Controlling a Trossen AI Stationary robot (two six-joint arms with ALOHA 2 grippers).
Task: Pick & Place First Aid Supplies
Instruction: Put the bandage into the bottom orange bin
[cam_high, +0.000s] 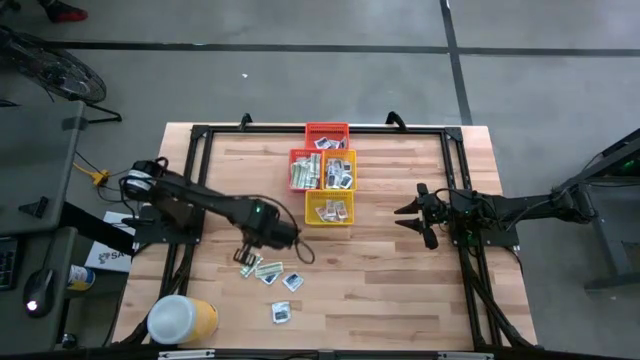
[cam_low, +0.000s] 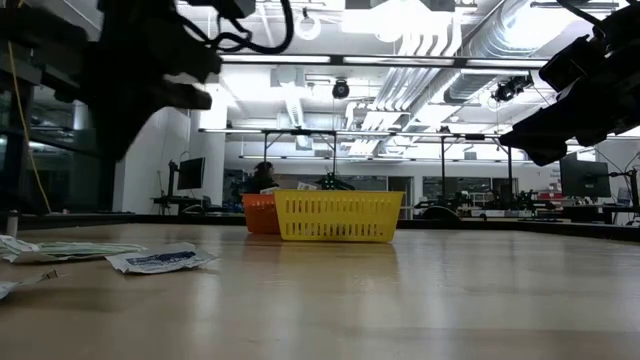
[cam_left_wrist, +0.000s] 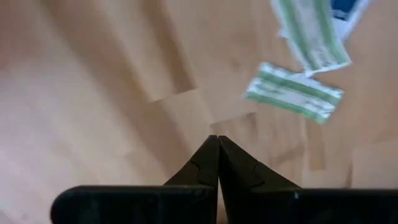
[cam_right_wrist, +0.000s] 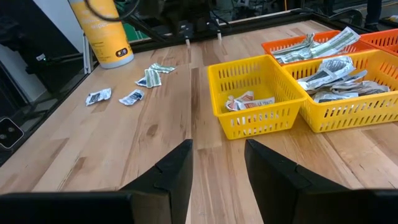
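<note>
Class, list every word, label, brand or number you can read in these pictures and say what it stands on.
None can be read.
Yellow tub: dark print, too blurred.
Green-and-white strips: print too blurred.
White square packets: blue marks, too small.
White sheet beside the table: blue letters, cut off.

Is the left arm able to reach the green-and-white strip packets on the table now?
Probably yes. The left pincer is shut, empty, right beside the green-and-white strip packets, with only bare wooden table between them. It must open first.

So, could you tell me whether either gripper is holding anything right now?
No. The left gripper is shut on nothing above the table; the right gripper is open and empty.
</note>
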